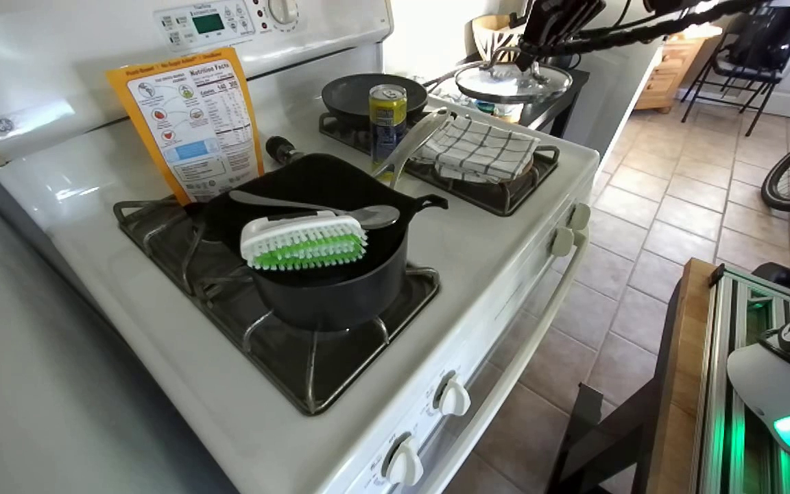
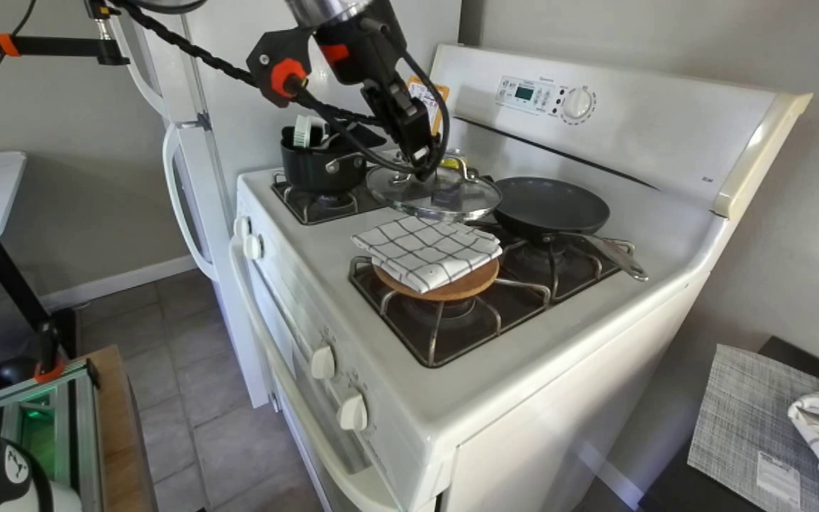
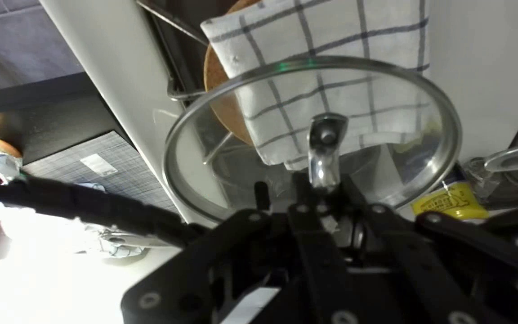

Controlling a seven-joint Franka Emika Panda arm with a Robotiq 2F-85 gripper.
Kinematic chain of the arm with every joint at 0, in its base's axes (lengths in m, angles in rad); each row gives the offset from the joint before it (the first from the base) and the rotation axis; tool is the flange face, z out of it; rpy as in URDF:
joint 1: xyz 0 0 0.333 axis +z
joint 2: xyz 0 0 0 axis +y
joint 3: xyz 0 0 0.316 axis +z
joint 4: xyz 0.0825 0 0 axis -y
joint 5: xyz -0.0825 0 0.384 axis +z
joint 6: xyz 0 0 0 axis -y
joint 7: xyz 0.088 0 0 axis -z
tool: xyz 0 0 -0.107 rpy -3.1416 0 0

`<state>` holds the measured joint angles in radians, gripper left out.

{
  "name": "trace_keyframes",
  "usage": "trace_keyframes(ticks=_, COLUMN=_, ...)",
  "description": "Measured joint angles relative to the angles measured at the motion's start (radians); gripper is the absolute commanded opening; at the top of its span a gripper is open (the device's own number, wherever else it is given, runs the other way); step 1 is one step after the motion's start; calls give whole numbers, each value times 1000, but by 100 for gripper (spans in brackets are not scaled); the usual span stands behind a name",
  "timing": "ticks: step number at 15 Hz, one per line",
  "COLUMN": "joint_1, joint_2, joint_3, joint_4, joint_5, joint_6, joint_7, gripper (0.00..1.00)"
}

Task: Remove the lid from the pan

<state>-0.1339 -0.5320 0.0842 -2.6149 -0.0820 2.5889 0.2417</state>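
Glass with a bright metal rim makes the lid point(image 1: 513, 84), and it hangs in the air directly below the gripper point(image 3: 324, 191), which is clamped on the arched metal handle point(image 3: 324, 168) at the lid's middle. As I judge it, this is the sensible place to hold: the handle rises from slippery glass, and a grasp near the centre lets the lid hang almost level, as both exterior views show. Under the gripper and lower than the lid lies a folded checked cloth point(image 2: 427, 249) upon a round cork board point(image 2: 463, 286); perhaps they are laid there so that hot or breakable glass can find a soft bed. The pan point(image 2: 550, 204) rests on the grate point(image 2: 523, 286) of the white worktop point(image 1: 477, 240), lower than the gripper and off to its side, toward the control panel point(image 2: 544, 98). No cover is on it, therefore the removing itself seems done, and what remains, I think, is only to set the lid down. A can point(image 1: 387, 122) stands upright, lower than the gripper, and in the wrist view its yellow side shows just past the lid's rim; how near it truly is, I cannot tell, so a sideways swing may strike it.
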Motion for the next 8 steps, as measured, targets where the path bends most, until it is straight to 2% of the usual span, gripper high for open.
trace_keyframes(ticks=4, joint_1=-7, joint_2=3, joint_3=43, joint_4=-64, joint_5=0, joint_6=76, joint_7=66, gripper=5)
trace_keyframes(ticks=8, joint_1=-47, joint_2=30, joint_3=96, joint_4=-93, joint_5=-25, joint_6=137, joint_7=114, gripper=5)
